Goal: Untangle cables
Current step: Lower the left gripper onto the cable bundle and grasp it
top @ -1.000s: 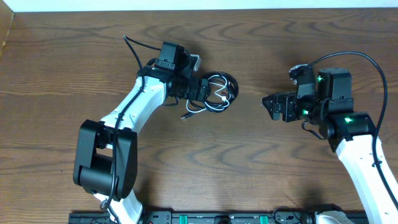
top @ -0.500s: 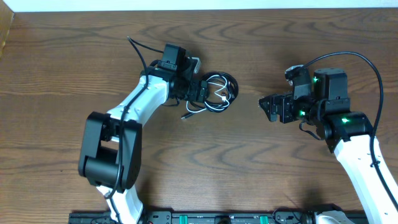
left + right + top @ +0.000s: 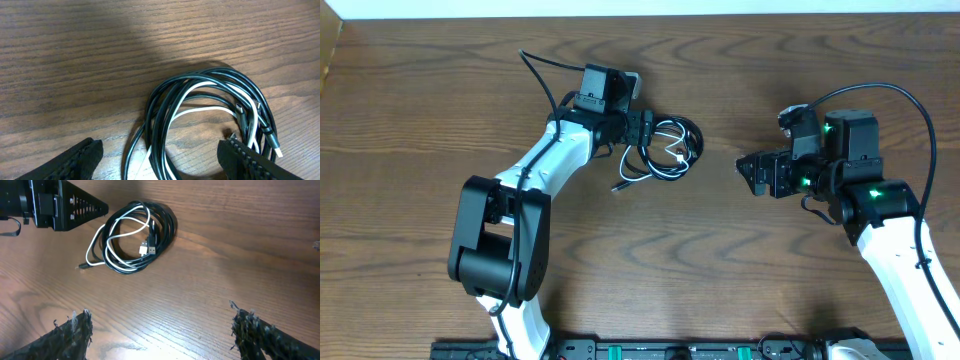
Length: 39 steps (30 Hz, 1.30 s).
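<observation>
The cables (image 3: 672,150) lie in one loose ring on the bare table (image 3: 470,80), near the far middle, right in front of my left gripper (image 3: 640,127). Its jaws are wide open and hold nothing. In the left wrist view the near side of the ring sits between the two fingers, but I cannot tell if they touch the wood or the cords. My right gripper (image 3: 748,170) is well apart from the ring, off to the side. Its jaws are wide open too, and they are empty. The white cable (image 3: 107,227) winds in and out of the black cables (image 3: 167,225), and one thin end of it pokes out of the ring on the side near the left arm. I think the step now is to get a first hold on the pile. To do it well, I should not squeeze the whole bunch, since that would just lift the knot as one lump. It seems better to close on only one cord, maybe the white one where it pokes out, and to close slowly so it does not slip away. Then the right gripper could come over and hold the black loops down while I pull gently. I see no box, tray or bin here, so nothing is inside anything.
</observation>
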{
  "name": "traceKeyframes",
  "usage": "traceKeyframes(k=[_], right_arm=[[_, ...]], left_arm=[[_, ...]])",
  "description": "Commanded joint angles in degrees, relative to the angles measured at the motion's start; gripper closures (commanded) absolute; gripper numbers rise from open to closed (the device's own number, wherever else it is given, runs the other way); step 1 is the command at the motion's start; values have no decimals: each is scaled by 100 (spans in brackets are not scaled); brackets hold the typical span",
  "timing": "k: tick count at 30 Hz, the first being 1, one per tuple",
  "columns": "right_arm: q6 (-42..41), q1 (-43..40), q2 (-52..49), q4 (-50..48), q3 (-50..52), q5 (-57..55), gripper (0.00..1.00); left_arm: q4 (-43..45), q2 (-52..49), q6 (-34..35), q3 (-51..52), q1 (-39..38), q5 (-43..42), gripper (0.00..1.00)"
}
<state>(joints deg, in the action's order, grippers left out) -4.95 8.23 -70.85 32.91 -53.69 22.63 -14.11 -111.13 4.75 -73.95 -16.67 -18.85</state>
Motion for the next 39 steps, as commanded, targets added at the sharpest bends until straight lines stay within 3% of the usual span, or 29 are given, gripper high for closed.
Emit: traceKeyframes(k=[1,12,15,16,18,19,20,21,30,34,39], right_arm=[[94,46,4,-13,-94,-2,12],[96,46,4,-11,-94,-4,12],[96,46,4,-11,-94,-7,15],[96,46,4,-11,-94,-22,18],[96,46,4,-9,-94,-90,27],[96,46,4,-9,-94,-133,35],[96,46,4,-11,-94,-133,38],[96,46,4,-13,-94,-149,48],[94,46,-11,-103,-94,-173,70],[92,46,-114,-188,-94,-170,72],[96,50,-446,-295,-94,-170,73]], left_arm=[[-85,-83,50,-96,-13,96,22],[-297,-603,48,-98,-11,-9,25],[-337,-610,48,-98,-11,11,49],[-334,-610,50,-98,-11,11,64],[-334,-610,52,-98,-11,9,79],[-334,-610,55,-98,-11,9,92],[-334,-601,96,-98,-11,9,92],[-332,-531,138,-122,-11,7,92],[-334,1025,133,-212,-31,11,92],[-315,1606,-22,-212,-109,33,93],[-365,1528,-20,-210,-282,31,93]])
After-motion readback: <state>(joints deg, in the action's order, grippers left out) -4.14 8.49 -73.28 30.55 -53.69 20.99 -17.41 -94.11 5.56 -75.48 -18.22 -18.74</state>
